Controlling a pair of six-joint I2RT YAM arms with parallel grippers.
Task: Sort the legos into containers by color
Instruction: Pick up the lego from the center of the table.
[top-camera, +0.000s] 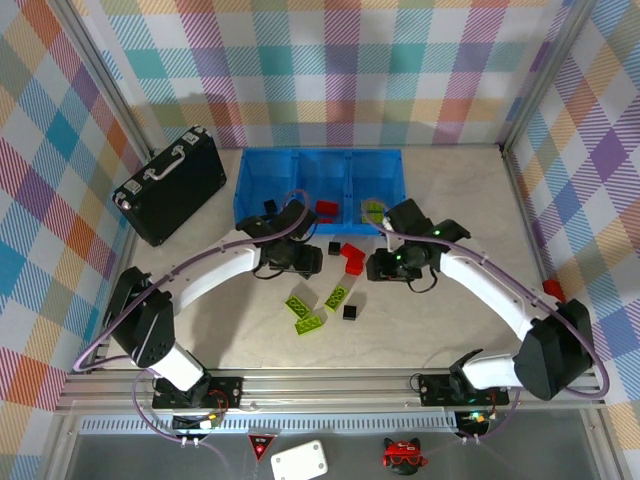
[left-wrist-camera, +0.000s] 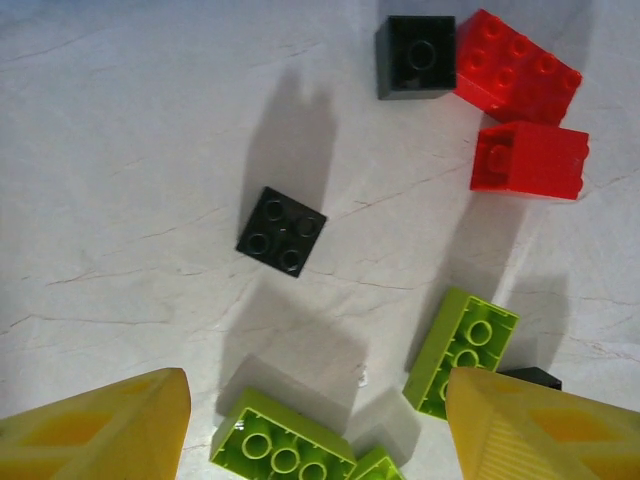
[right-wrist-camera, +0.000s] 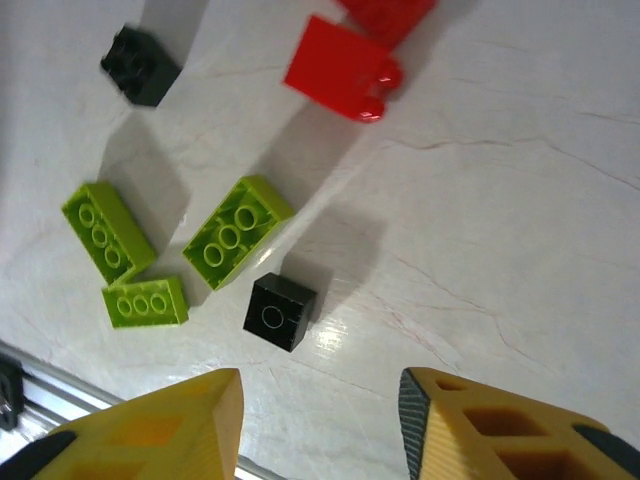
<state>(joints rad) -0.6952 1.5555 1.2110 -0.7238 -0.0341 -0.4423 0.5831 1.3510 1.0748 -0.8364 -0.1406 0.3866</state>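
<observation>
The blue three-compartment tray (top-camera: 300, 165) stands at the back; a black piece (top-camera: 270, 205), a red brick (top-camera: 326, 208) and a lime brick (top-camera: 373, 210) lie in its separate compartments. Loose legos lie on the table in front: red bricks (left-wrist-camera: 528, 160), black bricks (left-wrist-camera: 281, 231) and lime bricks (left-wrist-camera: 462, 350). My left gripper (left-wrist-camera: 320, 430) hovers open above a black brick, holding nothing. My right gripper (right-wrist-camera: 320, 420) is open and empty, just short of a black cube (right-wrist-camera: 280, 311) that lies next to lime bricks (right-wrist-camera: 238, 231).
A black briefcase (top-camera: 170, 185) with a silver handle lies at the back left. A small red object (top-camera: 553, 290) sits by the right wall. The metal rail (right-wrist-camera: 20, 380) runs along the table's near edge. Plaid walls close in three sides.
</observation>
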